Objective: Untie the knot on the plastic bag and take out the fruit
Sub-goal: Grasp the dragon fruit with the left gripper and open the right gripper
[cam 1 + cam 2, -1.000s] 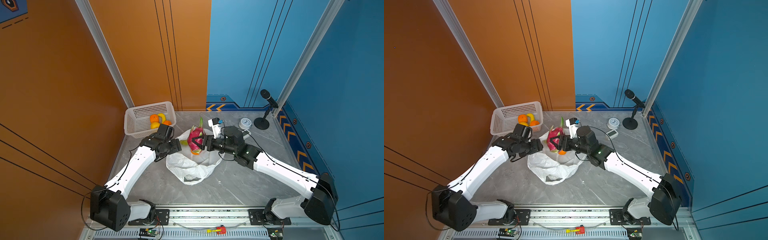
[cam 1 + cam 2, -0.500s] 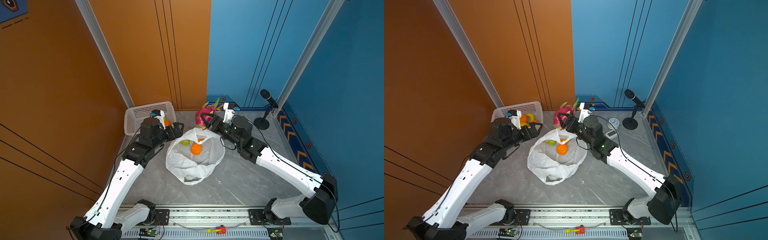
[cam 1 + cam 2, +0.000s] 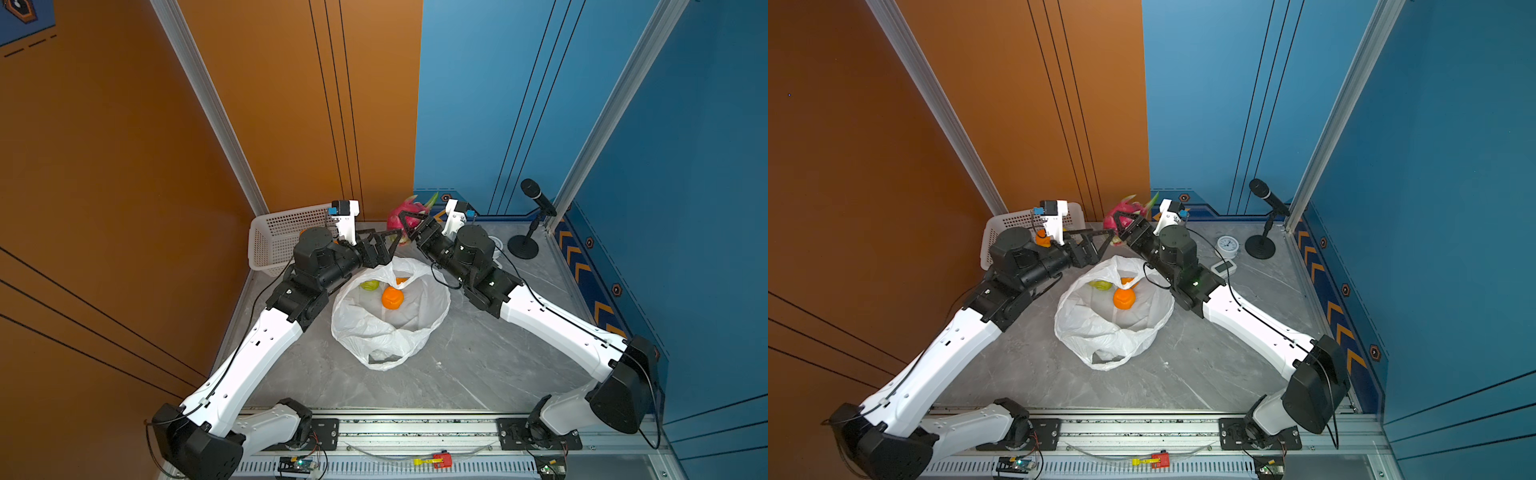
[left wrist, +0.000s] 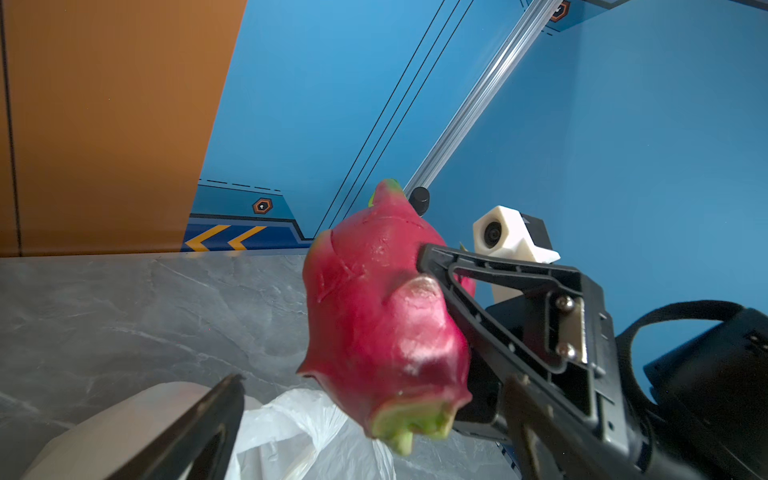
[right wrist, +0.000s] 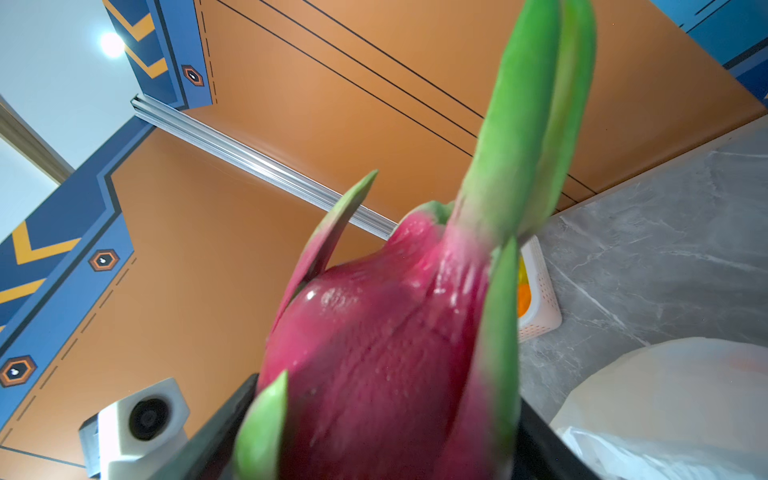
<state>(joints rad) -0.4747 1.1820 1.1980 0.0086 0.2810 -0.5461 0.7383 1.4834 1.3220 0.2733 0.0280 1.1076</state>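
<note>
My right gripper (image 3: 405,226) (image 3: 1119,228) (image 5: 374,436) is shut on the pink-red dragon fruit (image 3: 405,212) (image 3: 1125,212) (image 4: 374,311) (image 5: 395,353), held in the air near the back wall. Just left of it and slightly lower, my left gripper (image 3: 386,232) (image 3: 1100,232) (image 4: 376,378) stands wide open and empty. The plastic bag (image 3: 374,332) (image 3: 1096,328) lies on the table with its mouth open. Inside it lie an orange (image 3: 392,298) (image 3: 1124,298) and a green fruit (image 3: 370,285). The knot is out of view.
A white perforated basket (image 3: 274,237) (image 3: 1013,220) (image 5: 540,299) with oranges stands back left against the orange wall. A microphone on a stand (image 3: 536,199), a round gauge (image 3: 1228,245) and a small white device (image 3: 1223,268) are back right.
The right gripper lifted the dragon fruit up out of the bag toward the back wall. The left gripper left the bag's rim, opened wider and rose beside the fruit.
</note>
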